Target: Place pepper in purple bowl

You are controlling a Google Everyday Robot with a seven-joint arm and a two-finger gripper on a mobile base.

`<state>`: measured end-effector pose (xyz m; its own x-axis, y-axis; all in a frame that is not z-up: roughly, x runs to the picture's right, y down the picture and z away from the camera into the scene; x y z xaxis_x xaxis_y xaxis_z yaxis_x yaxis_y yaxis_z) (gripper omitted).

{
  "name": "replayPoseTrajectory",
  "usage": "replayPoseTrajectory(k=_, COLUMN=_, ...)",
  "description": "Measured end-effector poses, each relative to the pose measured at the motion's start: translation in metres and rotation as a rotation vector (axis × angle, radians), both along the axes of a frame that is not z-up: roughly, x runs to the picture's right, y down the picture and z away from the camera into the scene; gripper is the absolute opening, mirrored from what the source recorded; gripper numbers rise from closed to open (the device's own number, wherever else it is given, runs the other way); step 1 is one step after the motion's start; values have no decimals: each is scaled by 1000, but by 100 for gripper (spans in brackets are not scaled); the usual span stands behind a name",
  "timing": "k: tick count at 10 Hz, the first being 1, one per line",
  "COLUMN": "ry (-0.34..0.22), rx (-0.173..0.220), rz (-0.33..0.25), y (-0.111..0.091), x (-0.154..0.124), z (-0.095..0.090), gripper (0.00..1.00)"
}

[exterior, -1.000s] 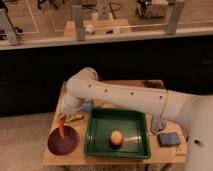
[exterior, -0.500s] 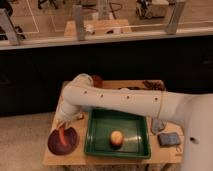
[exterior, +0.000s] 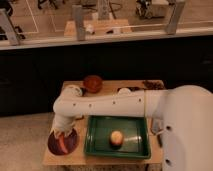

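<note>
White arm (exterior: 102, 104) stretched across and bent down at the elbow, pincer (exterior: 59, 134) low at its tip.

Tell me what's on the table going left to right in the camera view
purple bowl with the pepper lying in it and the gripper just above its rim → green tray → round orange-yellow fruit inside the tray.

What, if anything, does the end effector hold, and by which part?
Cannot be told: the end effector sits over the purple bowl, right above the pepper.
</note>
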<state>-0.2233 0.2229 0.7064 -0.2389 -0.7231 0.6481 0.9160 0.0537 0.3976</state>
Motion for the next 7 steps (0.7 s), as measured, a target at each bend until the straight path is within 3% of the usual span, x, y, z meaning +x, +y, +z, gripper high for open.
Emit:
replayPoseTrajectory(k=1, ry=11, rx=-8, rz=-22, y=7, x=-6, z=7, gripper=80)
replayPoseTrajectory(k=3, ry=33, rx=-17, rz=-13, y=1, x=-8, z=11, gripper=80)
replayPoseTrajectory(k=5, ry=56, rx=-29, rz=29, y=-20, x=-4, z=16, gripper=80)
replayPoseTrajectory(k=7, ry=67, rx=-67, rz=109, y=-48, x=8, z=19, gripper=80)
